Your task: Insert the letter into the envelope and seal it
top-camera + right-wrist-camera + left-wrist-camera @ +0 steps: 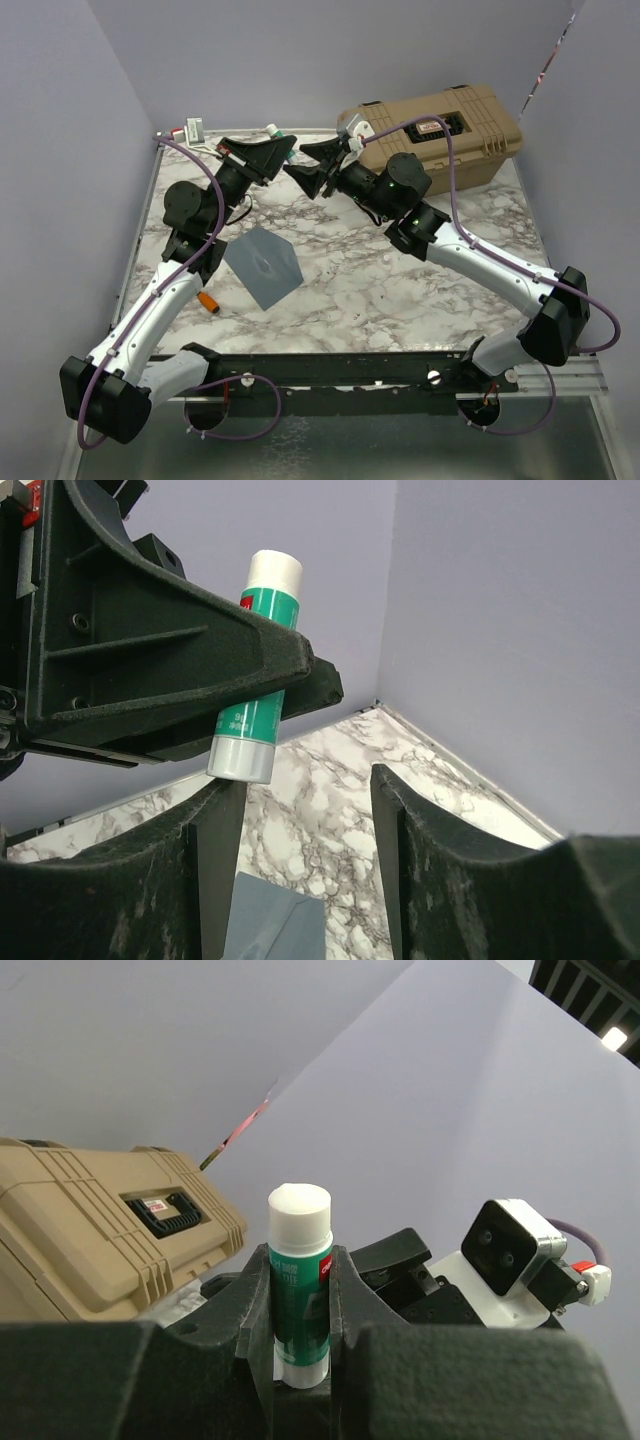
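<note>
One envelope (pixel 263 265) lies flat on the worktop (pixel 400 290) by the left arm (pixel 150 300): thin, limp, slippery, so we'd pinch its flap edge. Beyond, left hand (pixel 299 1270) clamps the glue stick (pixel 268 605) upright; right hand (pixel 300 790) gapes empty.

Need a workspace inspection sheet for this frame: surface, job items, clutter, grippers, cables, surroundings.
Surface: marble table, white with grey veining.
Job's things: envelope lies flat beside the left arm; letter not seen in any view.
Clutter: tan hard case at back right; small orange item by the left arm.
Grippers: left gripper shut on glue stick, raised; right gripper open, facing it, holding nothing.
Cables: purple cable along each arm, loops near the bases.
Surroundings: plain lavender walls.
</note>
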Available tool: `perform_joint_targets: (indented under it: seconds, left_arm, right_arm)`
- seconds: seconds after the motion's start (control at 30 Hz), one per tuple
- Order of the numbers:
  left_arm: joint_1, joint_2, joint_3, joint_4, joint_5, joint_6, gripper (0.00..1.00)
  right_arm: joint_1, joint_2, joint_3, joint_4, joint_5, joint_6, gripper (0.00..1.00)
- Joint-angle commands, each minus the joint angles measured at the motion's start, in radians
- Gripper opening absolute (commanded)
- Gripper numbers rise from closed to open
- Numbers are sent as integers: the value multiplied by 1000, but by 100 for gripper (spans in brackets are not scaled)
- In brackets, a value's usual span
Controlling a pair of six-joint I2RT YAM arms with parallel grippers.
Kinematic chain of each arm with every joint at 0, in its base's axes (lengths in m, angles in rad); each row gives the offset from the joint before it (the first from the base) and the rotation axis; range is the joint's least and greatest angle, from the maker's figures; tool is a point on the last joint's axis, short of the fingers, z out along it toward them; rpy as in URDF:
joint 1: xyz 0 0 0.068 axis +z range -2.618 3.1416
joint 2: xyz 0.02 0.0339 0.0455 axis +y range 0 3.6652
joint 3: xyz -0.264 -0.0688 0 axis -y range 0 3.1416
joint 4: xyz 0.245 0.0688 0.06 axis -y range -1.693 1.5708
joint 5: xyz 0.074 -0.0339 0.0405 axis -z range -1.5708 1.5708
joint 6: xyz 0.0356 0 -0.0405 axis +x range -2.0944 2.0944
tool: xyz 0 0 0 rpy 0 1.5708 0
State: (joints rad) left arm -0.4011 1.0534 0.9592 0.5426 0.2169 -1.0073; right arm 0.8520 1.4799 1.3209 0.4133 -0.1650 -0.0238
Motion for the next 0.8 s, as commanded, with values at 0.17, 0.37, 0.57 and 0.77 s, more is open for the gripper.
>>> perform_joint_targets:
  seconds: [0.17,0.37,0.57,0.77]
  left_arm:
    - [2,-30,-2,-15,-9,35,0]
    - [2,-42,2,-51,-33,70,0]
    - [2,-43,5,-52,-18,70,0]
    - [2,-28,26,-65,30,66,0]
  right_arm:
    - [7,-39,5,44,-41,19,65]
    - [7,-36,3,41,-57,21,66]
    - [7,-22,24,29,-36,67,48]
    - [7,-13,51,21,-18,136,33]
